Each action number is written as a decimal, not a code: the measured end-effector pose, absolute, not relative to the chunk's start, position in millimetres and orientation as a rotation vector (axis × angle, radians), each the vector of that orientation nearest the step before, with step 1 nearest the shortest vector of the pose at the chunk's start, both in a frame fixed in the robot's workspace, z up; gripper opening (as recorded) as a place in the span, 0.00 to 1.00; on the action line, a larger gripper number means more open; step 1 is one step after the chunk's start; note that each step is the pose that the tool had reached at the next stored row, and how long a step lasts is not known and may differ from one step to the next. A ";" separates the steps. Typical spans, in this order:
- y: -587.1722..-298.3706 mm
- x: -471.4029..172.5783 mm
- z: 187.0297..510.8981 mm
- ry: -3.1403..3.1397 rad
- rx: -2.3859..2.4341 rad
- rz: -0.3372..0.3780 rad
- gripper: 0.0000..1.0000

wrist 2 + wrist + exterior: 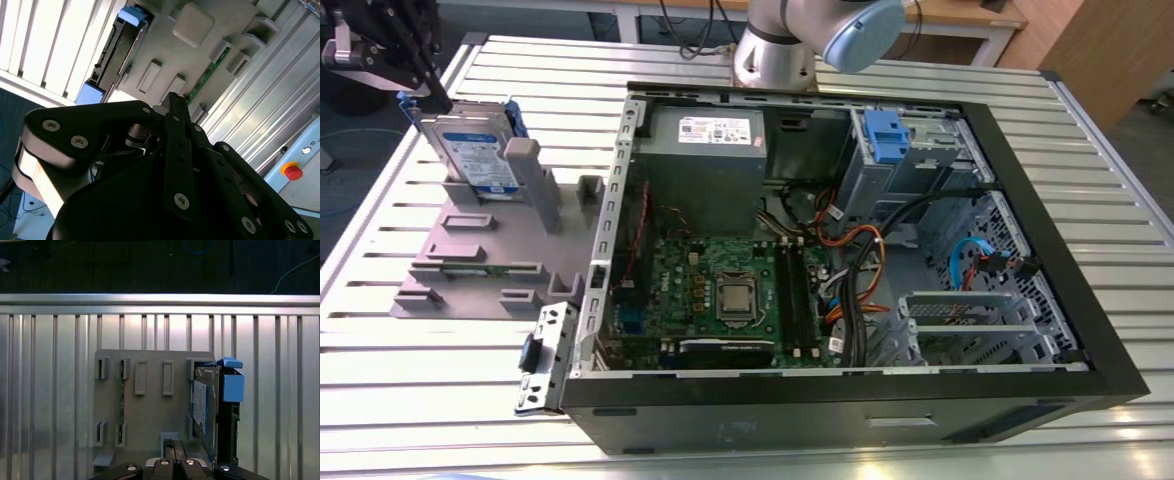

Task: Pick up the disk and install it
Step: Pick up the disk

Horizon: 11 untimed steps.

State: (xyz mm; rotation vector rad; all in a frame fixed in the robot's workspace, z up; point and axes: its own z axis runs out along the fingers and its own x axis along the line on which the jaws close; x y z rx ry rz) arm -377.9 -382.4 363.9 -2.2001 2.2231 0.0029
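The disk is a silver drive with a white-and-blue label in a blue bracket. It stands on edge between the posts of a grey stand at the exterior view's left. My black gripper hangs just above the disk's near top corner. In both wrist views the disk lies off to one side of the fingertips, not between them. The gripper looks shut, its fingertips meeting with nothing between them.
An open computer case lies on the slatted metal table, with a motherboard, cables and a drive bay holding a blue bracket at the back. A green memory stick sits in the stand. The arm's base rises behind the case.
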 end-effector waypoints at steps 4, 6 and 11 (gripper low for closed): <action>-382.4 -377.9 363.9 2.220 -2.205 0.002 0.11; -382.4 -377.9 363.9 2.219 -2.206 0.001 0.11; -382.4 -377.9 363.9 2.216 -2.209 0.000 0.11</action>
